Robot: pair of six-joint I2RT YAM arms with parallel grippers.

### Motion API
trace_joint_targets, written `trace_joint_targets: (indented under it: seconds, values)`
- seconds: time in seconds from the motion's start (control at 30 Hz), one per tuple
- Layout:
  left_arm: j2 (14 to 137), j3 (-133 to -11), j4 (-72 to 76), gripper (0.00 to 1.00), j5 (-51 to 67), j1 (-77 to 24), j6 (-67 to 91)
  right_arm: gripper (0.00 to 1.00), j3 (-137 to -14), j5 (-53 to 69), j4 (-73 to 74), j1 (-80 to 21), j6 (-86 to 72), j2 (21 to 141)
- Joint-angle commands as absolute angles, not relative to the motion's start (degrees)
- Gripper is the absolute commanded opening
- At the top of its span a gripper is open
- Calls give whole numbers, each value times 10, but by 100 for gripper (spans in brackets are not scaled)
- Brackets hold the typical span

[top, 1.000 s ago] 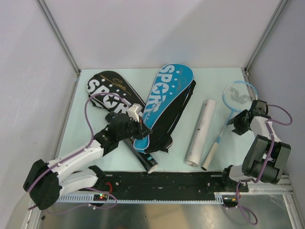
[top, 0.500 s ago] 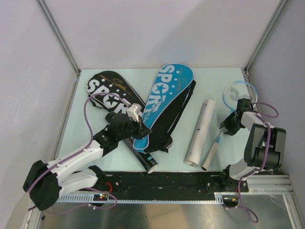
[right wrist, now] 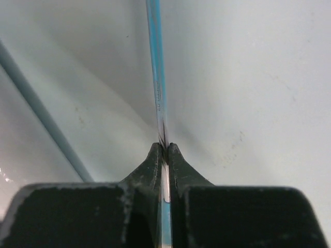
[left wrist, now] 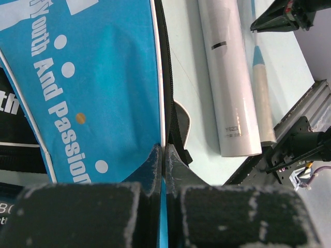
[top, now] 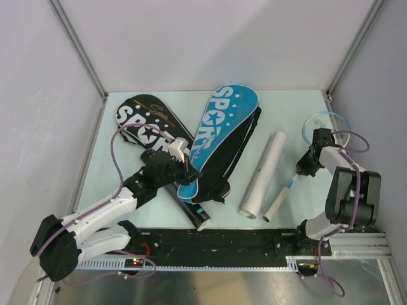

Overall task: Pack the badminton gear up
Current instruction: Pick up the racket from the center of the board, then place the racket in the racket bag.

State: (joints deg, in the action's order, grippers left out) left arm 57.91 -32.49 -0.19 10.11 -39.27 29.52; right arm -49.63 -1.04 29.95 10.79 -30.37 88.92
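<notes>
My left gripper [top: 189,171] is shut on the edge of the blue "SPORT" cover [top: 219,121], near its narrow lower end; the left wrist view shows the jaws [left wrist: 163,155] pinching the blue cover [left wrist: 93,88]. My right gripper [top: 301,169] is shut on the thin shaft [right wrist: 156,67] of the light-blue racket [top: 321,121], whose head is tilted near the right wall and whose handle [top: 276,203] rests on the table. The long white tube [top: 264,175] lies beside the handle. The black "SPORT" cover [top: 143,121] lies at the back left. A black tube [top: 193,215] pokes out under the blue cover.
The enclosure's walls and metal posts [top: 346,57] close in the back and sides. A black rail [top: 222,244] runs along the near edge. My right gripper [left wrist: 282,15] shows at the top right of the left wrist view.
My right gripper has moved down and slightly left and closed on the racket shaft. The handle and white tube have shifted slightly left. The left arm has not moved.
</notes>
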Motion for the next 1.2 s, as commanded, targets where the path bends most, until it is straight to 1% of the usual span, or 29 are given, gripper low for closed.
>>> trace_joint_targets:
  seconds: [0.0, 0.3, 0.5, 0.8, 0.9, 1.17]
  values:
    - [565, -362, 32, 0, 78, -391, 292, 0, -547, -54, 342, 104, -293, 811]
    - [564, -370, 32, 0, 74, -390, 298, 0, -622, -59, 419, 66, -271, 736]
    - [567, -375, 32, 0, 70, -390, 299, 0, -650, -60, 469, -36, -273, 705]
    - [568, -383, 33, 0, 78, -391, 288, 0, -623, -83, 536, -215, -320, 676]
    - [567, -385, 33, 0, 75, -390, 287, 0, -615, -107, 552, -269, -345, 676]
    - [569, -395, 34, 0, 75, -391, 284, 0, -571, -131, 591, -327, -384, 648]
